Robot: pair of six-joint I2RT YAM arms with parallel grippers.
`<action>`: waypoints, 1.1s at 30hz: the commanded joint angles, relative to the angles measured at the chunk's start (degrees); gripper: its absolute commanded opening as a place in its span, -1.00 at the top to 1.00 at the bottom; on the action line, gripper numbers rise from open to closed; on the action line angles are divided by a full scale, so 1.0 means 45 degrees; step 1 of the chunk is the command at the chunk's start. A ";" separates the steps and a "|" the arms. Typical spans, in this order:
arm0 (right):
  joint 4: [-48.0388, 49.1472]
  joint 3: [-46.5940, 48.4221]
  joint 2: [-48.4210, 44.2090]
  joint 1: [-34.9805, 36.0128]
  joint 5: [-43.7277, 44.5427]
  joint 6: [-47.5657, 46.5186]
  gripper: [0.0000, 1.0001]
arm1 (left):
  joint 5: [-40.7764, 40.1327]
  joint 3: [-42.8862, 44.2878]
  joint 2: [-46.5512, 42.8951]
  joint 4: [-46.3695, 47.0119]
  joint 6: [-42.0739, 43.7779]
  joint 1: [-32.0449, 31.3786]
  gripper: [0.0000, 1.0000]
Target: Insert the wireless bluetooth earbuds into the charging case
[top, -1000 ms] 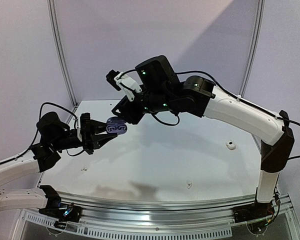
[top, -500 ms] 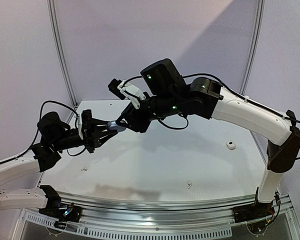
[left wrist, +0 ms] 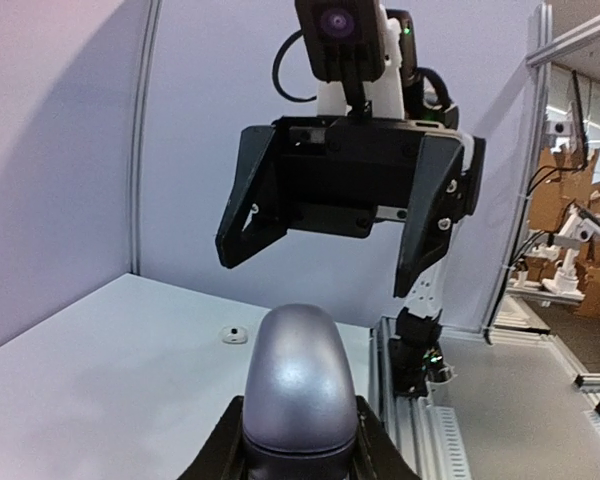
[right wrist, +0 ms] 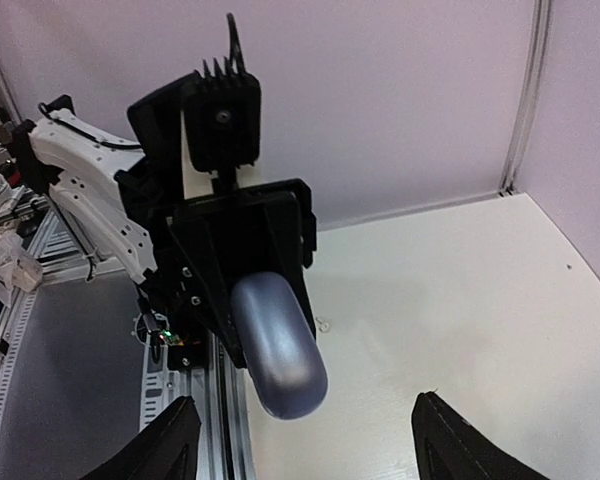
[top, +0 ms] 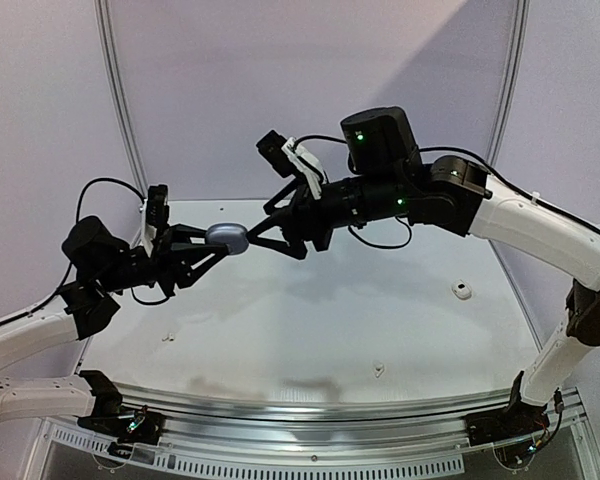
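Observation:
A grey-blue charging case (top: 226,238) is closed and held in the air by my left gripper (top: 212,242), which is shut on its lower half. The case fills the bottom of the left wrist view (left wrist: 295,385) and shows in the right wrist view (right wrist: 278,345). My right gripper (top: 270,240) is open and empty. It faces the case from the right, a short gap away, with its jaws wide on either side (left wrist: 330,255). No dark grey earbuds show. A small white piece (top: 463,290), perhaps a white earbud, lies on the table at the right.
Two tiny pale bits lie on the white table (top: 310,320), one near the front middle (top: 379,370) and one at the front left (top: 166,338). The metal rail (top: 330,405) runs along the near edge. The purple back wall is close behind both arms.
The case showed its open inside a second ago and is now closed. Both grippers have risen, and the right gripper has drawn back to the right, off the case.

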 commanded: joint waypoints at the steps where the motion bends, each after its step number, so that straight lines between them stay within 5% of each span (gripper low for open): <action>1: 0.1665 0.0156 0.0245 0.0090 -0.1924 0.0319 -0.42 | 0.1026 0.0352 0.0029 0.1324 -0.2199 0.0090 1.00; 8: 0.2091 0.0267 0.0720 0.0106 -0.2640 0.0615 0.00 | 0.1041 0.0450 0.0113 0.1761 -0.2548 0.0087 1.00; 14: 0.2009 0.0392 0.0959 0.0093 -0.2551 0.0794 0.00 | 0.1106 0.0443 0.0184 0.2127 -0.2461 0.0065 1.00; 18: 0.1920 0.0710 0.1306 0.0088 -0.2902 0.0908 0.26 | 0.1040 0.0449 0.0200 0.2178 -0.2527 0.0065 1.00; 24: 0.1686 0.0846 0.1492 0.0098 -0.3001 0.0777 0.30 | 0.0899 0.0477 0.0183 0.2325 -0.2520 0.0065 1.00; 33: 0.1957 0.0831 0.1444 0.0100 -0.3439 0.0794 1.00 | 0.0854 0.0241 0.0157 0.2157 -0.2481 0.0065 1.00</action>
